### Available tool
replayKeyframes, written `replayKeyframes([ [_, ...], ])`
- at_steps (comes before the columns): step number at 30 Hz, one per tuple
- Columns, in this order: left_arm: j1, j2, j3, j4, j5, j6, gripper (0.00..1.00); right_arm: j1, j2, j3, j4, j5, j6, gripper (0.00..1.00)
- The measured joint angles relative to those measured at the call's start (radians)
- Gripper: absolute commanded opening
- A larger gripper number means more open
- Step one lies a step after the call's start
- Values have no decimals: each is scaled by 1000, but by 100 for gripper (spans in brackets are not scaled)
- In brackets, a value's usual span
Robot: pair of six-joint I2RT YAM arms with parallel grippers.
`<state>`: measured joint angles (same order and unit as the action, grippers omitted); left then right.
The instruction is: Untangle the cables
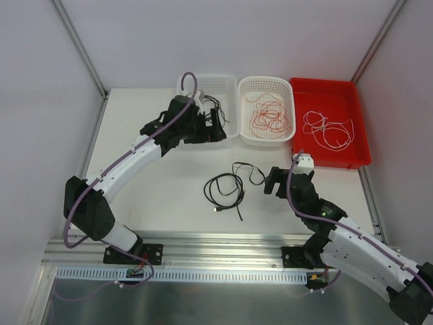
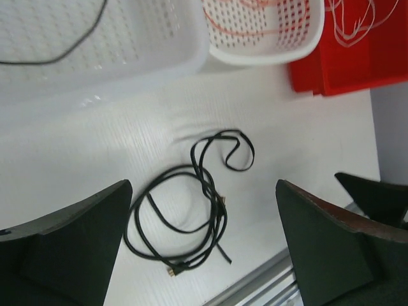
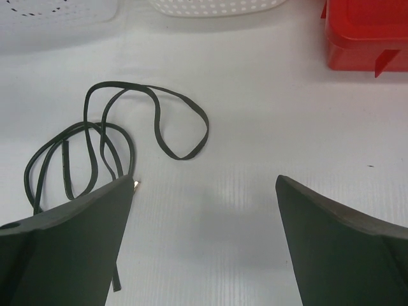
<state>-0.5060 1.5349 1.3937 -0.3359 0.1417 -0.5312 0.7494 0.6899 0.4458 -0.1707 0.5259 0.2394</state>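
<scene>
1. The job looked close to finished. Orange-red cables lay in the middle white basket, white cables in the red tray, and a black cable in the left white basket.
2. One loose coil of black cable lay on the bare table, between the two arms and well short of the baskets. Its loops crossed one another. I could not tell whether it was one wire or two.
3. The left gripper hung by the left basket with its fingers spread wide and nothing between them.
4. The right gripper sat low over the table just to the right of the coil, jaws also wide apart and empty.
5. I took the step in hand to be going for that last coil.
6. The next move, I judged, called for a jaw to settle over a single strand, not a crossing. A plug end looked the safest place, so the loops could pull free.
</scene>
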Motion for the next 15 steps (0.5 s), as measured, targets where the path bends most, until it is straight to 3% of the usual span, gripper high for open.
replayKeyframes([
  [8, -263, -45, -174, -18, -177, -32, 89, 0, -72, 27, -122, -67, 22, 99],
  [15, -401, 114, -150, -8, -303, -114, 79, 0, -138, 61, -232, -106, 53, 99],
])
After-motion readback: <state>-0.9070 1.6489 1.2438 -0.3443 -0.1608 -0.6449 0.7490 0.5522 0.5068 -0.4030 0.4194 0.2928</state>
